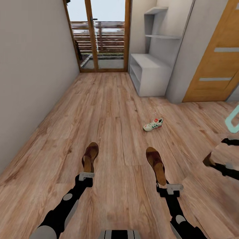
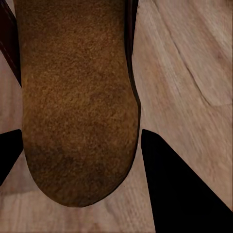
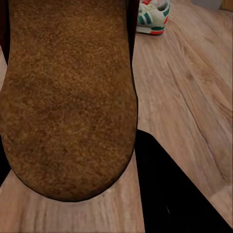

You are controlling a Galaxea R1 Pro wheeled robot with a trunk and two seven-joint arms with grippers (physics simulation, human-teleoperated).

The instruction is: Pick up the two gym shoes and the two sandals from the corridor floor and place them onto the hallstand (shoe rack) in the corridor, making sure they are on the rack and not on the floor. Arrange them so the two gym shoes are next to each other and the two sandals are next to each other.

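Both brown sandals are in my grippers. My left gripper [image 1: 87, 175] is shut on the heel of the left sandal [image 1: 90, 155], whose tan footbed [image 2: 77, 107] lies between the dark fingers [image 2: 174, 194]. The right gripper [image 1: 167, 188] is shut on the heel of the right sandal [image 1: 156, 162]; its footbed [image 3: 68, 97] sits beside the finger [image 3: 170, 194]. One cream gym shoe [image 1: 153, 124] with green stripes lies on the corridor floor [image 1: 113, 109] ahead to the right, also seen as the gym shoe [image 3: 153, 17]. The white hallstand [image 1: 149, 71] stands against the right wall beyond it.
A grey wall [image 1: 30, 83] runs along the left. A glass door with a wooden frame [image 1: 103, 36] closes the far end. A wooden door [image 1: 215, 59] is on the right. A dark object [image 1: 224, 164] and a teal piece [image 1: 233, 120] sit at the right edge.
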